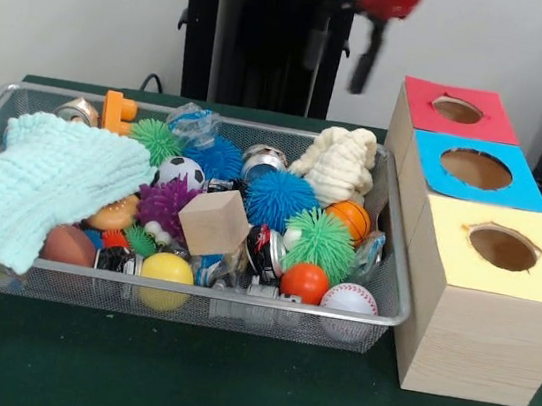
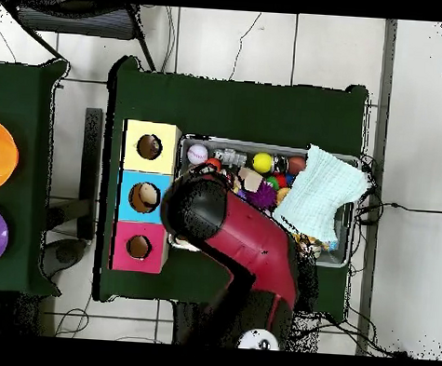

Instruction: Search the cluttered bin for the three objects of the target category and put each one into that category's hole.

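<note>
Silver wire-mesh bin (image 1: 391, 316) shows me no dotted cloths; limp ones need pinching mid-fold. Claw (image 1: 363, 70) state: open.

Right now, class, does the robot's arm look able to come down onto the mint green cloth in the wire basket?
Probably yes: the mint green cloth lies uncovered on top of the toys, with the arm raised over the wire basket's other end.
</note>
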Controlling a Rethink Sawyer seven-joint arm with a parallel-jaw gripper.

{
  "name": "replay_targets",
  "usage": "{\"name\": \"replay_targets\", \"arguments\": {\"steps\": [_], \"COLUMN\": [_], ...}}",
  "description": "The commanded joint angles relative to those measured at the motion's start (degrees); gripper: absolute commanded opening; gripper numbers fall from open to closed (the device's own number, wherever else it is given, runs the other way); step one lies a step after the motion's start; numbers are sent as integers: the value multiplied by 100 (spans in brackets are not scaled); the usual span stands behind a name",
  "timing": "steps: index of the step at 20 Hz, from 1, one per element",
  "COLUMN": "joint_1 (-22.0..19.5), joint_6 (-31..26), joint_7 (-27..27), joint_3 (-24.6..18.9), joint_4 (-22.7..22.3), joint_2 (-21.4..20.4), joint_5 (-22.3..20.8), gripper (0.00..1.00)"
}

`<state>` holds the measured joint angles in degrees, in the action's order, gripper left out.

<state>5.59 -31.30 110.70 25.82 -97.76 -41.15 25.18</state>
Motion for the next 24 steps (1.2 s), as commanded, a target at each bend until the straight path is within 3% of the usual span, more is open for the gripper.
{"name": "replay_targets", "arguments": {"steps": [1, 7, 13, 20, 24], "joint_1": [-841, -1723, -2392, -2950, -3096], "joint_6": [877, 1376, 1794, 2367, 2182], "joint_7": [-821, -892, -625, -204, -179], "joint_3": [-1300, -1790, -2155, -2455, -2529], "joint_4": [-1371, -1546, -1488, -1306, -972], "joint_2": [-67, 80, 360, 721, 690], "joint_5": [-654, -1482, -2308, -3108, -3369], "gripper": [100, 100, 100, 100, 100]}}
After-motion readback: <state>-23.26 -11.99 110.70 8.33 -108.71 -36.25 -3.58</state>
